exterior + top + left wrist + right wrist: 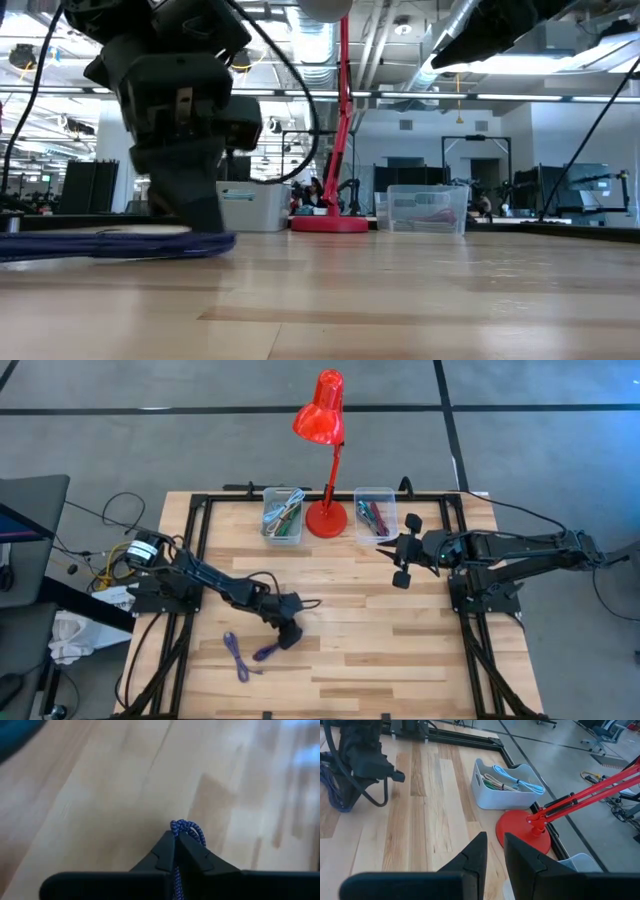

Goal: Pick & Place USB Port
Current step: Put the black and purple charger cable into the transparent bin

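- The purple braided USB cable (pixel 243 655) lies on the bare wood near the front left of the table (pixel 400 640), well apart from the 2 bins at the back.
- In the left wrist view a bunched loop of that cable (pixel 187 827) sticks out just past the fingertips, so the grip sits on a fold rather than on a plug end, probably because the fold is the highest part to pinch.
- The left gripper (pixel 289 635) is down at the table surface, clenched on the cable; the low view shows the cord (pixel 120 243) running flat along the wood from under it, so nothing looks lifted yet.
- The right gripper (pixel 402 550) waits above the table near the back right, just beside the right-hand bin (pixel 373 512); its fingers (pixel 475 855) stand slightly apart and hold nothing.
- The left-hand bin (pixel 283 515) already holds light-coloured cables, and the right one holds red and dark ones.
- The red lamp (pixel 322 460) stands between the 2 bins, so a carry to either should steer clear of its stem.
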### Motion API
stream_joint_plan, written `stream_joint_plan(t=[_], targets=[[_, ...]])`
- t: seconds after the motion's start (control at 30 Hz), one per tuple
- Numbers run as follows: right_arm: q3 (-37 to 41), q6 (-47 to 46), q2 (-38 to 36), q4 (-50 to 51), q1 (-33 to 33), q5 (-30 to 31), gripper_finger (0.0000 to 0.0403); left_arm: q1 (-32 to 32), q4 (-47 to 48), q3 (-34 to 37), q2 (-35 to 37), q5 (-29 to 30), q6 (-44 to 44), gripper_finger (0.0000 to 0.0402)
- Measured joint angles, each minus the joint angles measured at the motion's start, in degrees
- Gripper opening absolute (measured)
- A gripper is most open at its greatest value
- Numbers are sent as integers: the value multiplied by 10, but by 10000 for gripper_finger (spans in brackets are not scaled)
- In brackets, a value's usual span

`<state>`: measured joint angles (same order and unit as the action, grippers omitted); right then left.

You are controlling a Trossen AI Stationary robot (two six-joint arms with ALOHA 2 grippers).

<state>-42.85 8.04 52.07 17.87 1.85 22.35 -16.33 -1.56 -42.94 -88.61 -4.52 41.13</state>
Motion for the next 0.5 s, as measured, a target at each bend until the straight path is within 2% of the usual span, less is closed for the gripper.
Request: stream_joint_plan(t=[0.2, 0.5], targets=[[0, 0, 0, 0, 0, 0, 58, 28, -57, 0, 26, 3, -65, 9], [0, 8, 0, -2, -2, 4, 58, 99, -72, 0, 119, 34, -189, 7]])
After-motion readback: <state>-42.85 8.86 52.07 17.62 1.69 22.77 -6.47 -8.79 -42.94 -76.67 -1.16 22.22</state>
